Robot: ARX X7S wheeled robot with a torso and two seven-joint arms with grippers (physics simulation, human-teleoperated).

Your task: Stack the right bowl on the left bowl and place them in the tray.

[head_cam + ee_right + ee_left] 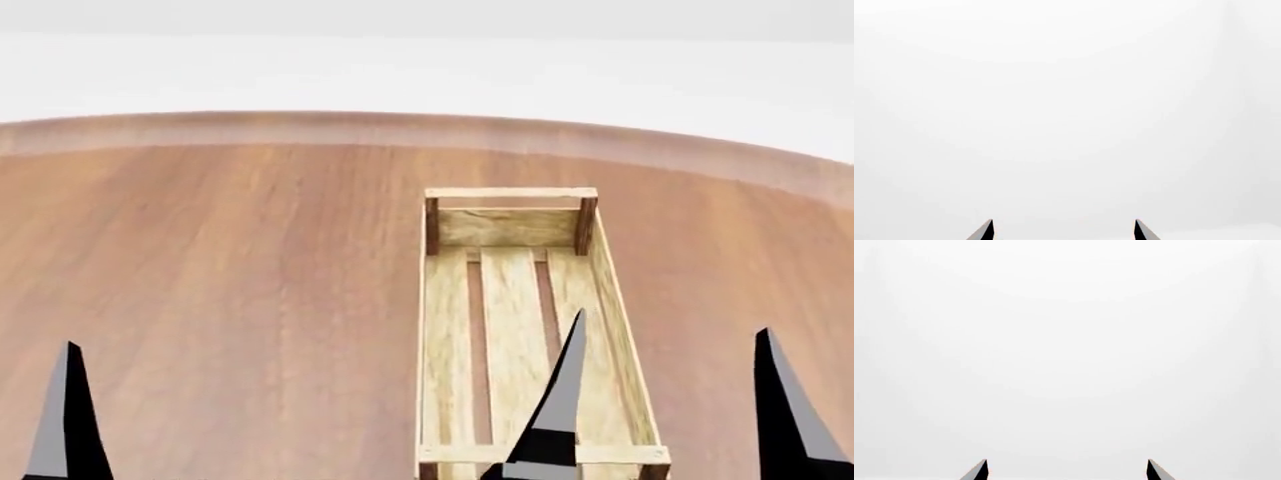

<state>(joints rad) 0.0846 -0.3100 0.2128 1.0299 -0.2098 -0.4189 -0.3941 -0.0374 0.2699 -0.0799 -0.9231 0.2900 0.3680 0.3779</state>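
The tray (510, 228), a light-wood slatted crate, lies lengthwise on the round wooden table (227, 280), right of centre, and it is empty. No bowl shows in any view. My right gripper (671, 322) is open and empty, with one finger above the tray's near end and the other to its right. Only one finger (67, 410) of my left gripper shows in the head view, at the lower left. In the left wrist view my left gripper (1067, 470) is open and empty against plain white. The right wrist view shows my right gripper (1064, 230) open against white too.
The table's curved far edge (400, 128) runs across the head view, with a white background behind it. Bare wood lies to the left of the tray.
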